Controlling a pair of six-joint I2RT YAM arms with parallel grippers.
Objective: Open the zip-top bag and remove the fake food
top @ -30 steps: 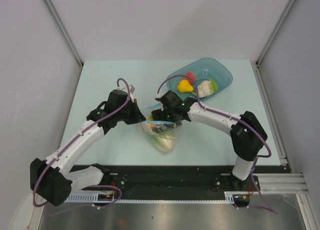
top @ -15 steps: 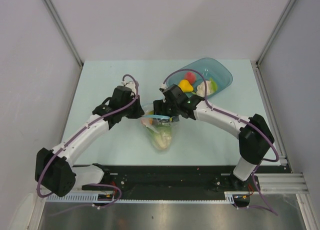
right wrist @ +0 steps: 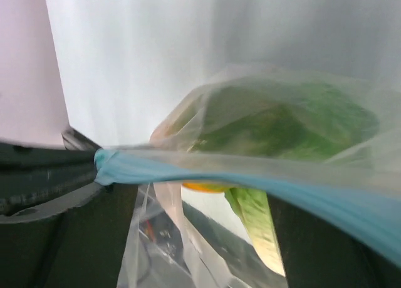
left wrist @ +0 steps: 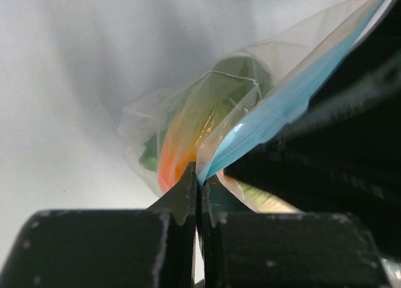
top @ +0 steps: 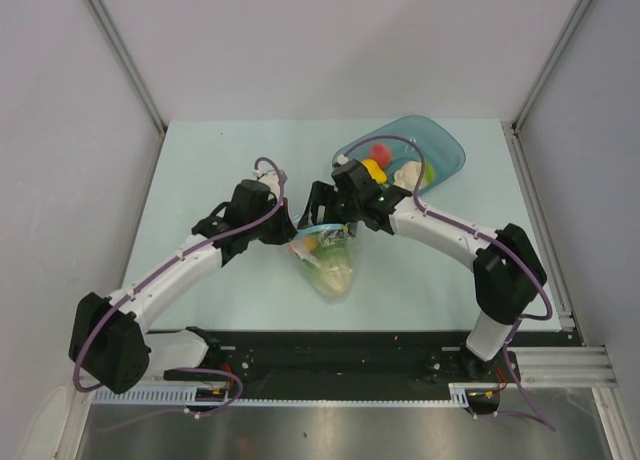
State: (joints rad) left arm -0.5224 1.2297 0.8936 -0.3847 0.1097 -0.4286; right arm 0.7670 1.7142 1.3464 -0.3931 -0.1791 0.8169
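here the left gripper (left wrist: 197, 183) has its two fingers pressed flat together, with a thin edge of the zip-top bag (left wrist: 207, 113) pinched between them just beside the light blue zip strip (left wrist: 285, 103). in the top view that left gripper (top: 292, 236) sits at the left end of the bag's mouth, and the right gripper (top: 328, 218) sits at the right end, so both of the two grippers meet at the one bag (top: 330, 268). the right wrist view shows the zip strip (right wrist: 250, 170) running across the picture between dark shapes at each lower corner, but whether the right gripper's fingers are clamped on it cannot be told. the bag's mouth is up at the grippers while its body trails toward the near edge of the table (top: 200, 160), lying on the surface near the middle. some of the fake food (top: 335, 270) is inside the bag: two pieces can be made out, one leafy green piece (right wrist: 282, 122) and one orange piece (left wrist: 170, 166) pressed against the clear plastic. beyond the right gripper, at the far right of the table, one teal tray (top: 448, 143) holds four more pieces: one yellow (top: 375, 170), one red (top: 381, 152), one whitish (top: 408, 174) and one green (top: 430, 170), lying close together.
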